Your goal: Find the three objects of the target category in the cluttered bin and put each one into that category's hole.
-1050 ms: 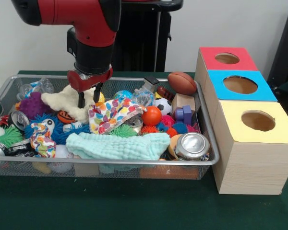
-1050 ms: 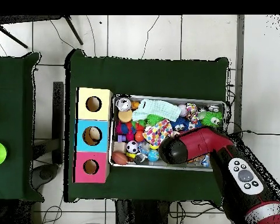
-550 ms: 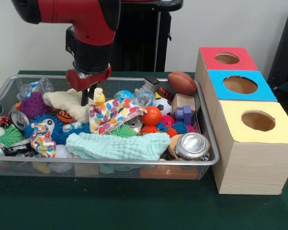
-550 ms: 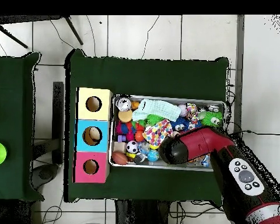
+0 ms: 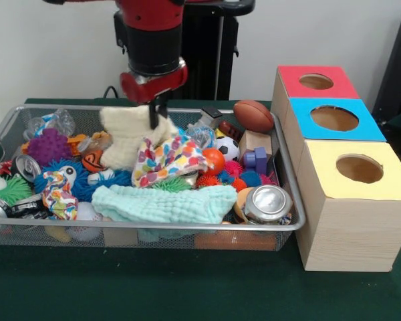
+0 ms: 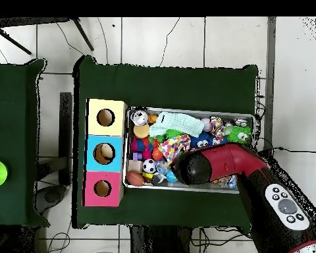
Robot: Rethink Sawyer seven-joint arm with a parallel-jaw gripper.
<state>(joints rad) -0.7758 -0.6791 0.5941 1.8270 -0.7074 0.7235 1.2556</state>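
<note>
Cream cloth (image 5: 130,142) hangs clamped in the gripper (image 5: 155,114), lifted over the wire bin's (image 5: 7,137) middle, draping down-left from the claw. Three-hole box (image 5: 334,160) sits well right of it, outside the bin, so the carry likely runs rightward; which hole can't be judged.

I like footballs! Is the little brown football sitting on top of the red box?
No, the brown football rests in the wire bin's back corner, beside the red-topped box.
</note>
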